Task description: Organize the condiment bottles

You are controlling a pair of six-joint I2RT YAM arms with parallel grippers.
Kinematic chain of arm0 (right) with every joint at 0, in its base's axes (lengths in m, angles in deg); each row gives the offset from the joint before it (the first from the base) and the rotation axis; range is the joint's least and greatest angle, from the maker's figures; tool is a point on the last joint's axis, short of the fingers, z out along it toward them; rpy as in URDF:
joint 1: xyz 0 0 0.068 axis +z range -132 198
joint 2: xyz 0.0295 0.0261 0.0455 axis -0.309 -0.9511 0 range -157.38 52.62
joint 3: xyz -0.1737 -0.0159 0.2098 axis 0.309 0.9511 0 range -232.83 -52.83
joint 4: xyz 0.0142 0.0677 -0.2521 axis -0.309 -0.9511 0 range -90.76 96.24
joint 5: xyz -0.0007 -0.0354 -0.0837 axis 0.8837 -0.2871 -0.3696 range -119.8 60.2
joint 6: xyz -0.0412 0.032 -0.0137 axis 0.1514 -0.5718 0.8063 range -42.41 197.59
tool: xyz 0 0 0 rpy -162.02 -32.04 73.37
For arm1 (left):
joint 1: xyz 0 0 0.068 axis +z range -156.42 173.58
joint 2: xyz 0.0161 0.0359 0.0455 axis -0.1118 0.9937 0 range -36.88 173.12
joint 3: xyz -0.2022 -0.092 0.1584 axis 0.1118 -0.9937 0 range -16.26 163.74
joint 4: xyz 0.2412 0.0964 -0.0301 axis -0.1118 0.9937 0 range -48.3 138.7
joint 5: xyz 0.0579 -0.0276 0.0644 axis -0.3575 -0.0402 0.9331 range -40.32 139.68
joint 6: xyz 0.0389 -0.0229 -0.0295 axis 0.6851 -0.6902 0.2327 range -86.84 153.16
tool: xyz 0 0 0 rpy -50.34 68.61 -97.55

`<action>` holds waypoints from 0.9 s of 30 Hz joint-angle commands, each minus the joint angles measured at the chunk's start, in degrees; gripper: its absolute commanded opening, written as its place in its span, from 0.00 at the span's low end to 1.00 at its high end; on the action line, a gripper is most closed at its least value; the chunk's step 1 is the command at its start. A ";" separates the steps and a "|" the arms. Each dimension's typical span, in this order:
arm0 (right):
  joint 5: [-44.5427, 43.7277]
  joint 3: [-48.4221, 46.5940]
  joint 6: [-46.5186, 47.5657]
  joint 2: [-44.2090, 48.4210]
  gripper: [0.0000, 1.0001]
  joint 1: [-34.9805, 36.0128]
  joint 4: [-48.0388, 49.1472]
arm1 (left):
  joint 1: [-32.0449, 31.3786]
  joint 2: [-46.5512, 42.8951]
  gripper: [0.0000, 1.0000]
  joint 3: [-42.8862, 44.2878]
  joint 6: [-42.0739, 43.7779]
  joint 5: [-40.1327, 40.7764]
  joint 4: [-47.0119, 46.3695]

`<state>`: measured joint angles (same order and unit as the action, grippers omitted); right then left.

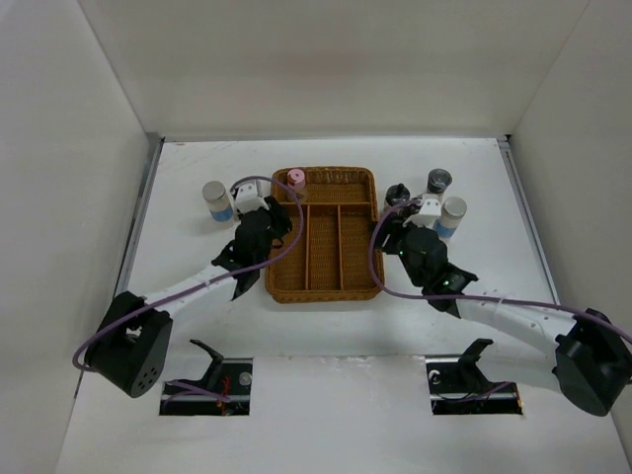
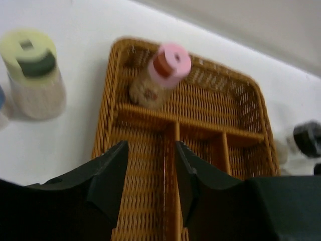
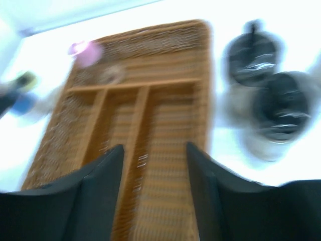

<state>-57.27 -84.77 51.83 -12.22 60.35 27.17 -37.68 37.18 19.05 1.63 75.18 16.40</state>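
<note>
Pink-capped bottle (image 2: 161,76) in wicker tray (image 2: 215,108)

Black joint housings (image 1: 133,355), white forearm links (image 1: 513,318), looping purple cables (image 1: 373,252), matte black wedge fingers (image 2: 108,175).

We find one pink-capped bottle (image 1: 295,181) standing in the far compartment of the wicker tray (image 1: 321,294), at its left end. Left of the tray stand a blue-labelled bottle (image 1: 217,201) and a yellow-green-capped bottle (image 2: 32,75). On the right stand a near black-capped bottle (image 1: 398,195), a far black-capped bottle (image 1: 438,181) and a white-capped, blue-labelled bottle (image 1: 452,217).
</note>
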 commanded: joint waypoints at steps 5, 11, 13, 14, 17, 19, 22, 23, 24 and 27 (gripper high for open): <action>-10.33 -5.93 1.06 -0.19 0.81 -7.75 -12.22 | -2.96 -2.78 0.39 -11.21 -5.65 -9.66 -15.37; -9.89 -11.55 2.02 -7.57 0.91 -12.41 -16.27 | 1.16 -2.25 0.41 -16.58 -7.39 -13.53 -24.70; -9.10 -13.05 2.64 -10.30 0.92 -13.65 -15.66 | 1.60 -2.43 0.42 -17.73 -8.90 -14.42 -26.02; -8.49 -13.75 2.64 -11.44 0.92 -14.09 -15.22 | 1.69 -2.34 0.43 -18.17 -9.16 -14.42 -26.72; -6.12 -15.95 3.17 -15.13 0.91 -15.23 -14.43 | 2.39 -2.61 0.44 -19.57 -9.95 -14.42 -27.96; -6.37 -16.83 3.26 -16.98 0.91 -16.20 -14.42 | 2.66 -2.78 0.44 -20.19 -10.92 -14.33 -28.31; -5.68 -17.01 2.47 -18.48 0.91 -17.34 -13.55 | 3.10 -2.26 0.44 -20.37 -11.45 -14.42 -29.02; -4.89 -17.27 2.55 -19.26 0.89 -17.61 -13.28 | 3.10 -2.08 0.44 -20.46 -11.88 -14.60 -29.28; -4.36 -17.54 2.56 -20.06 0.88 -17.70 -13.28 | 3.10 -1.99 0.44 -20.54 -12.15 -14.86 -29.45; -3.65 -17.89 2.21 -21.82 0.81 -17.70 -12.93 | 3.10 -1.03 0.44 -20.54 -12.33 -15.13 -30.16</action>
<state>-62.32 -100.07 54.02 -33.01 42.93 12.24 -34.91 35.96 -1.28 -9.36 61.34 -8.78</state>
